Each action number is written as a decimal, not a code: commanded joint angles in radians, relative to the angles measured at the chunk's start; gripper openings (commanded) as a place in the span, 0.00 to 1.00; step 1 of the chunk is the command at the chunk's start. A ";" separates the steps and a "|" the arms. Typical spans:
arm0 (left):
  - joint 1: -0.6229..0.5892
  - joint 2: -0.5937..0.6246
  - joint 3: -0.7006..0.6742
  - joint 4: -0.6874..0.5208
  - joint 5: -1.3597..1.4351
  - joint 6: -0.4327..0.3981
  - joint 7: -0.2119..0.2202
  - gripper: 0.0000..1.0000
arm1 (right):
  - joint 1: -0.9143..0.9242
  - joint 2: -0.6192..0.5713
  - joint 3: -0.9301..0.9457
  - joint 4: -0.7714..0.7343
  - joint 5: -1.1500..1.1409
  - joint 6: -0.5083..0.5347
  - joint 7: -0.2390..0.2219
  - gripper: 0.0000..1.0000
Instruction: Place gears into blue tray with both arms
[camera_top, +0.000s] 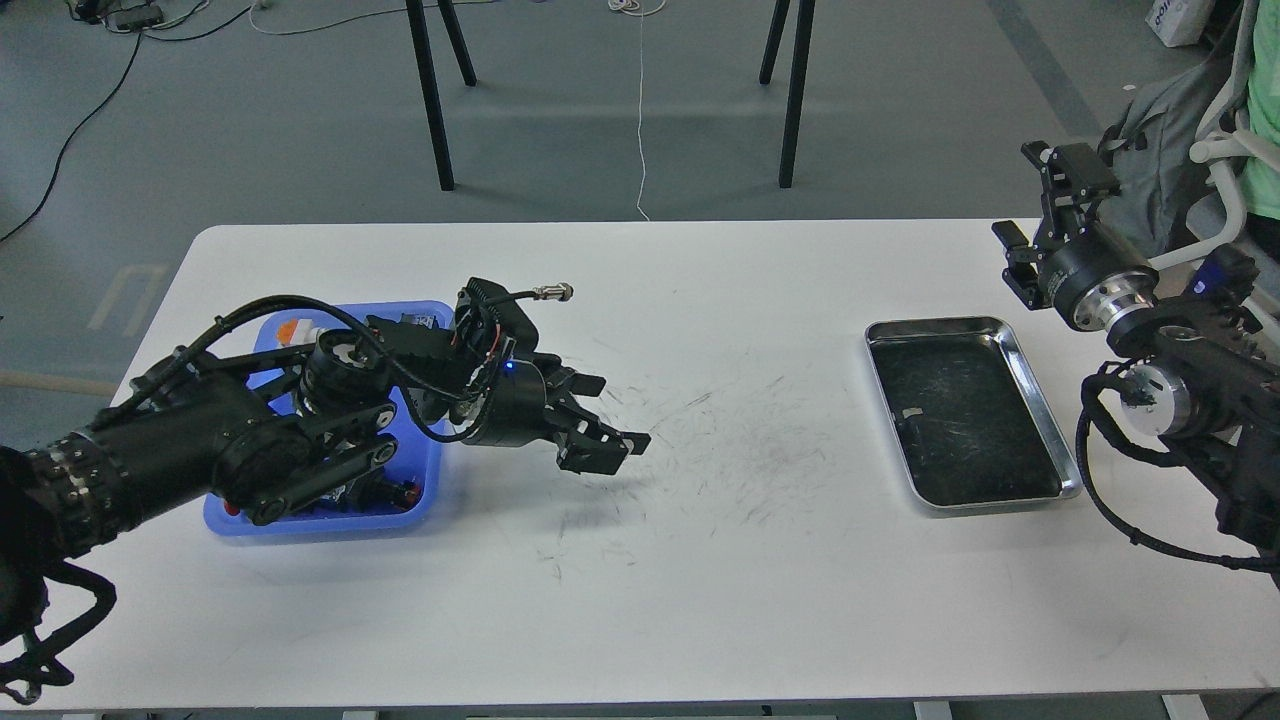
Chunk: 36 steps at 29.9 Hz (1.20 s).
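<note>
Left claw (610, 425), fingers spread and empty, hangs just beside the blue tray's (425, 500) right rim.
</note>
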 joint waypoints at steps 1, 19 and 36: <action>0.009 0.000 0.036 0.019 -0.003 0.054 0.000 0.84 | 0.000 0.002 -0.002 0.003 0.000 -0.005 0.000 0.96; 0.049 -0.007 0.047 0.059 0.005 0.109 0.000 0.79 | -0.042 0.002 0.101 0.001 0.003 -0.007 0.012 0.96; 0.063 -0.032 0.082 0.119 -0.001 0.174 0.000 0.73 | -0.149 0.057 0.268 -0.001 -0.002 -0.016 0.025 0.96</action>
